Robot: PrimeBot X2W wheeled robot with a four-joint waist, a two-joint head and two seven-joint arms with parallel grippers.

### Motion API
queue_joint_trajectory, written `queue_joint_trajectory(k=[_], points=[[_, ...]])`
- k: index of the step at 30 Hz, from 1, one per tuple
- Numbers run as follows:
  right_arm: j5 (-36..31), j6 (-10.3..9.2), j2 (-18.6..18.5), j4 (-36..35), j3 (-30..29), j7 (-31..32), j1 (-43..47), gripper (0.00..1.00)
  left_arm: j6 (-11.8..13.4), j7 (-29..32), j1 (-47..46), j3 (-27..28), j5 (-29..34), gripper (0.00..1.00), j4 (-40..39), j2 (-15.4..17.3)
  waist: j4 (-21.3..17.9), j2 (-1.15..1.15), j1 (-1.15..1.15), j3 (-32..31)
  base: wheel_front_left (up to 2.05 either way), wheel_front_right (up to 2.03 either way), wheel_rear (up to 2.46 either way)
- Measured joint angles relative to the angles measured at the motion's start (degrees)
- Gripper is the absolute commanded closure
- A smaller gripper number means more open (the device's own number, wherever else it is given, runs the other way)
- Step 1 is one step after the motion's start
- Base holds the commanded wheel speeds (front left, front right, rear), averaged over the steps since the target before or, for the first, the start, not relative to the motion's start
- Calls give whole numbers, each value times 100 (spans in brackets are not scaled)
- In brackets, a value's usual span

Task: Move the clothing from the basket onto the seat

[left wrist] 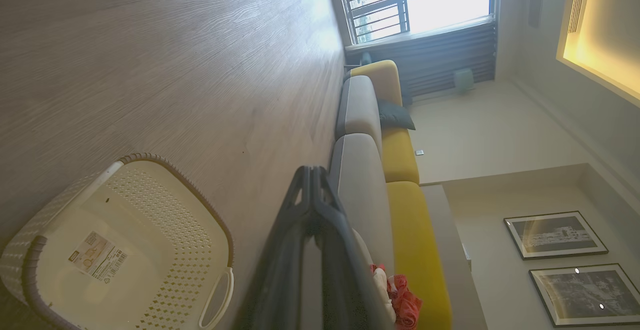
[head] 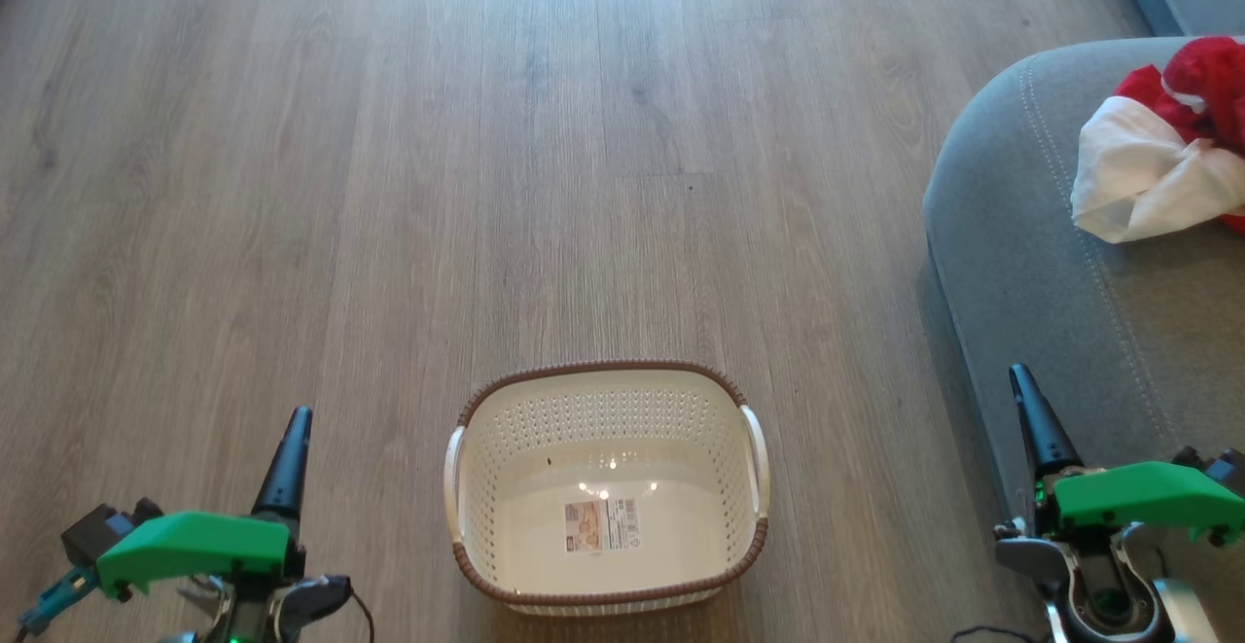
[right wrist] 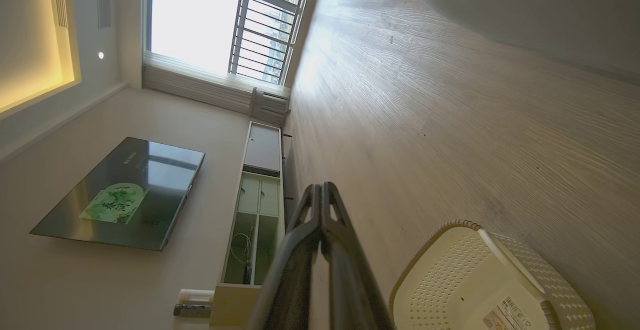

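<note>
- Grey-brown wood-look flooring (head: 486, 137) runs the length of the room, with pale daylight glare toward its far end.
- Seen from the left wrist, a barred window (left wrist: 425, 0) closes off the end of the room. A long sofa runs along the wall with a yellow backrest (left wrist: 400, 155) and a dark pillow (left wrist: 395, 115) on it. Two framed pictures (left wrist: 555, 235) hang on the pale wall above.
- Seen from the right wrist, the opposite wall carries a flat television (right wrist: 125, 195) above a low cabinet (right wrist: 257, 205) with open compartments.
- The basket (head: 608, 371) stands upright on the floor, between the two grippers in the head view and apart from the seat. It has cream perforated walls, a brown woven-look rim and a pale handle on each side.
- Inside it, a printed label (head: 601, 524) lies flat on the bare cream bottom, with a few specks of reflected light above it.
- The seat (head: 1021, 254) fills the right side of the head view: grey fabric, a rounded edge and pale stitched seams.
- The clothing (head: 1157, 166) lies bunched on the seat, red fabric behind a white piece, and runs off the right edge of the view.
- The left gripper (head: 300, 419) hangs at the lower left over the floor, its fingers pressed together with nothing between them.
- The right gripper (head: 1018, 375) sits at the lower right above the seat's edge, likewise closed and empty.
</note>
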Motion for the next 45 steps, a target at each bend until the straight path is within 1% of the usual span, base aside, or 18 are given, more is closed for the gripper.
queue_joint_trajectory(k=[25,45], points=[[1680,0,2,-194,-152,400,1,100,-56,363,-1,69,-1456,100,-254,-27,75,0,0,-46,0,0,0],[1700,0,2,-198,-160,400,1,100,-57,363,-1,85,-1458,100,-260,-35,75,0,0,-46,0,0,0]])
